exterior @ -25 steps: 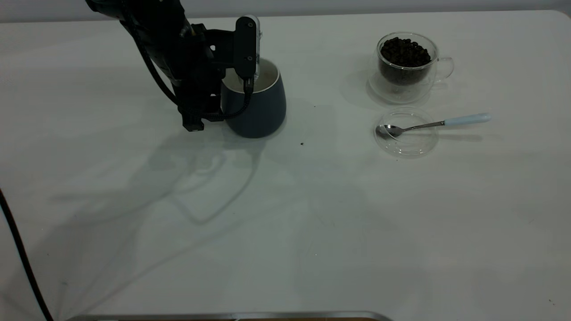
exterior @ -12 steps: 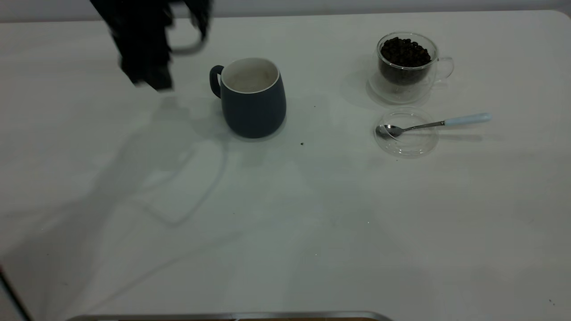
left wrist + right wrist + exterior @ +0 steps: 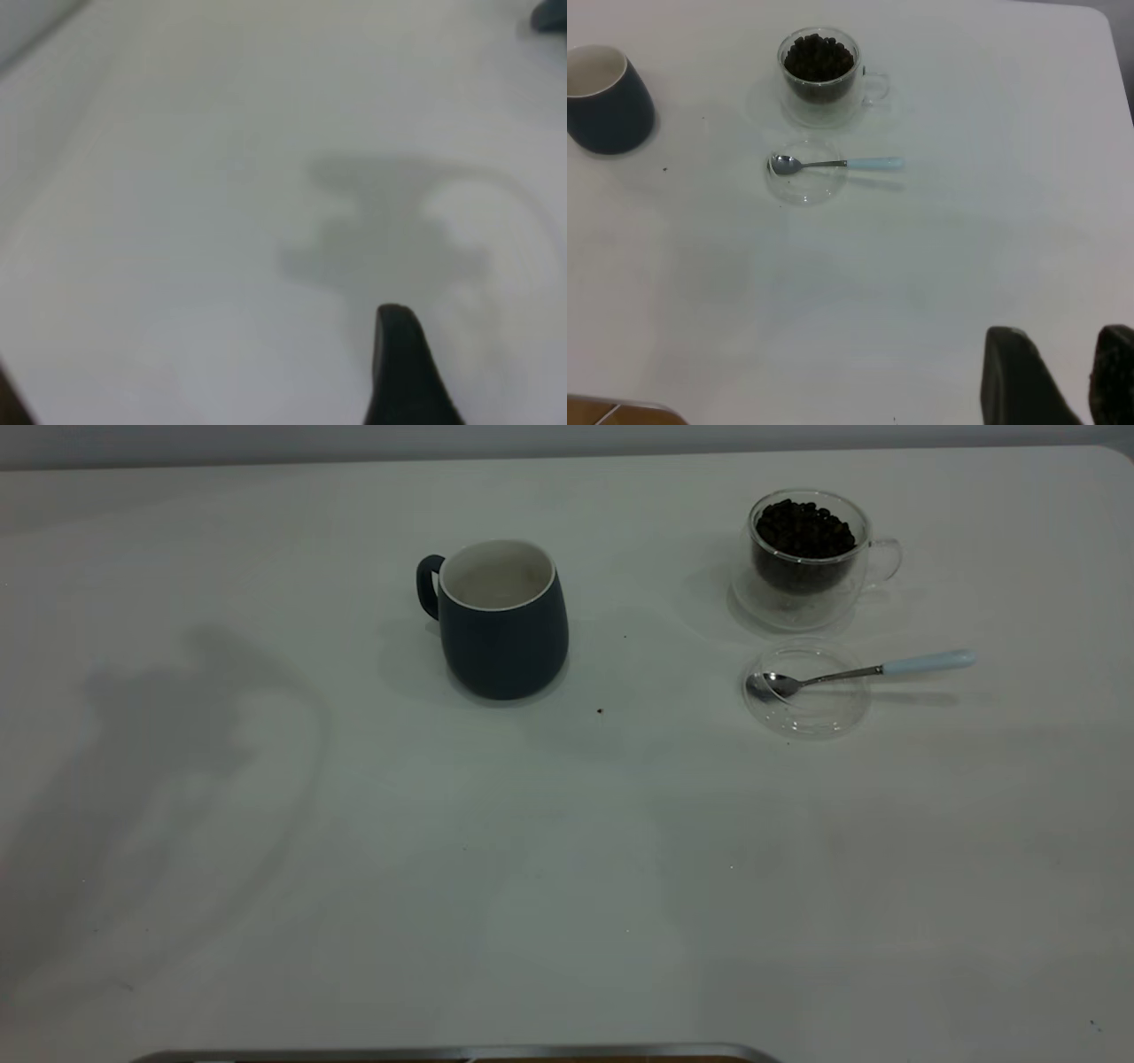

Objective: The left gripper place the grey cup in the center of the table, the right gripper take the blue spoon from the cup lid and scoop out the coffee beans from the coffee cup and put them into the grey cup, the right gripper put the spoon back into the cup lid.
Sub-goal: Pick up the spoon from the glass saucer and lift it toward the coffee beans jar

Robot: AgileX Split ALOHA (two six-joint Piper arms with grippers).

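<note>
The grey cup (image 3: 503,620) stands upright and empty near the table's middle, handle to the left; it also shows in the right wrist view (image 3: 604,99) and as a dark corner in the left wrist view (image 3: 551,13). The glass coffee cup (image 3: 804,553) full of beans stands at the back right (image 3: 821,75). The blue-handled spoon (image 3: 864,672) lies with its bowl in the clear cup lid (image 3: 806,689), handle pointing right (image 3: 837,163). Neither arm shows in the exterior view. My left gripper (image 3: 496,323) is open and empty above bare table, only one finger (image 3: 396,354) showing. My right gripper (image 3: 1067,341) is part open and empty, far from the spoon.
The white table (image 3: 567,850) has a small dark speck (image 3: 600,711) just right of the grey cup. A soft shadow lies at the table's left. A metal edge (image 3: 461,1052) runs along the front.
My left gripper has let go of the grey cup, lifted away to the left and left the exterior view. The cup stays where it was set. Spoon, lid and coffee cup have not moved.
</note>
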